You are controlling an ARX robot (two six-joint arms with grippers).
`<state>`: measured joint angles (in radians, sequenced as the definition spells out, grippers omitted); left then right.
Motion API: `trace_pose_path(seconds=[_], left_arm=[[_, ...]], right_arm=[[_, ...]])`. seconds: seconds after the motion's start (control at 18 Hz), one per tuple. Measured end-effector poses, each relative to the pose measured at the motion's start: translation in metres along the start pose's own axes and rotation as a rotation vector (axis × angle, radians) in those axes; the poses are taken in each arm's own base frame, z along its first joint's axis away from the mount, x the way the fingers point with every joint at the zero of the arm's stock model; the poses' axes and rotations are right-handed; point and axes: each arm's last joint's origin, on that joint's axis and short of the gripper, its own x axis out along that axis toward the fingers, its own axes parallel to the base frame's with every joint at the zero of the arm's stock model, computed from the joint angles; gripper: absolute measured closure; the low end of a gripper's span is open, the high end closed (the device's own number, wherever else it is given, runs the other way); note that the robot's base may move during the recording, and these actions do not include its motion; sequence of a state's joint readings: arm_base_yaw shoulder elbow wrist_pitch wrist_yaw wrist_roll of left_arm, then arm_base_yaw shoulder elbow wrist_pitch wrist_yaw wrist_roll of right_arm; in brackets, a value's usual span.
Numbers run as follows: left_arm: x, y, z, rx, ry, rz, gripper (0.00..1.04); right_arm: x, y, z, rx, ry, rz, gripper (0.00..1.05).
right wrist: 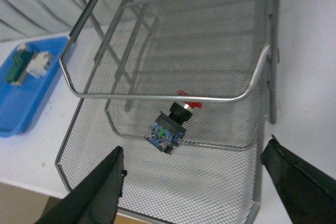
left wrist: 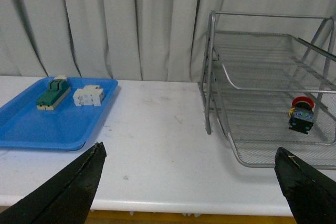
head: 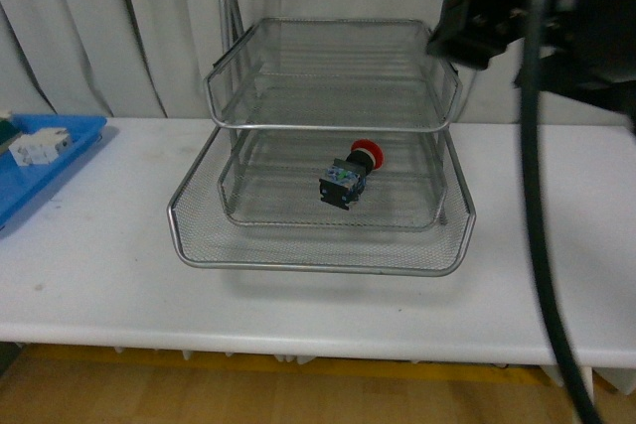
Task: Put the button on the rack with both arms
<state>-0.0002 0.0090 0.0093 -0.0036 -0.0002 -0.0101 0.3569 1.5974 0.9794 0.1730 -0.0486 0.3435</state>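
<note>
The button (head: 350, 174) lies on its side inside the rack (head: 204, 245), under the top tier and about mid-width. It seems to rest on the middle tier's mesh, though the wire layers overlap and I cannot be sure which of the two lower tiers bears it. Its round red mushroom cap points toward the back of the rack and toward the robot's right, and its blocky body points toward the open front. Below the cap sits a black collar. Then comes the squarish body, black at the edges with blue faces and a small green patch on the end that shows. In the right wrist view the top tier's front rim crosses just over the cap, so only slivers of red show there. The button touches nothing but mesh. The right gripper (right wrist: 194, 148) hangs over the front of the rack, its two black fingers spread wide, nothing between them and well clear of the button. The right arm (head: 497, 7) shows in the front view as dark hardware high beside the rack's top corner, with a black cable (head: 532, 206) dropping from it. The left gripper (left wrist: 189, 148) hovers in front of the white table (left wrist: 157, 124), its fingers likewise far apart and empty. To the rack's left a blue tray (left wrist: 26, 129) carries a green-and-cream block (left wrist: 52, 94) and a white block (left wrist: 88, 96) side by side.
</note>
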Motion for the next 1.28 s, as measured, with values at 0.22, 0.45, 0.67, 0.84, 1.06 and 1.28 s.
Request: trace_pose_path(seconds=[0.22,0.45,0.67,0.84,1.06,1.28], left_arm=[[0.0,0.0,0.0,0.0,0.0,0.0,0.07],[0.0,0.0,0.0,0.0,0.0,0.0,0.07],[0.0,0.0,0.0,0.0,0.0,0.0,0.07],[0.0,0.0,0.0,0.0,0.0,0.0,0.07],[0.0,0.0,0.0,0.0,0.0,0.0,0.07],[0.0,0.0,0.0,0.0,0.001,0.0,0.07]], right_arm=[[0.032,0.022,-0.022,-0.035,0.232,0.011,0.72],[0.054,0.021,-0.059,-0.064,0.387,-0.006,1.04],[0.061,0.04,-0.086,-0.097,0.476,0.047,1.03],[0.06,0.046,-0.105,-0.119,0.522,0.058,1.03],[0.07,0.046,-0.12,-0.16,0.471,0.03,1.03],[0.075,0.047,-0.125,-0.169,0.47,0.021,1.03]])
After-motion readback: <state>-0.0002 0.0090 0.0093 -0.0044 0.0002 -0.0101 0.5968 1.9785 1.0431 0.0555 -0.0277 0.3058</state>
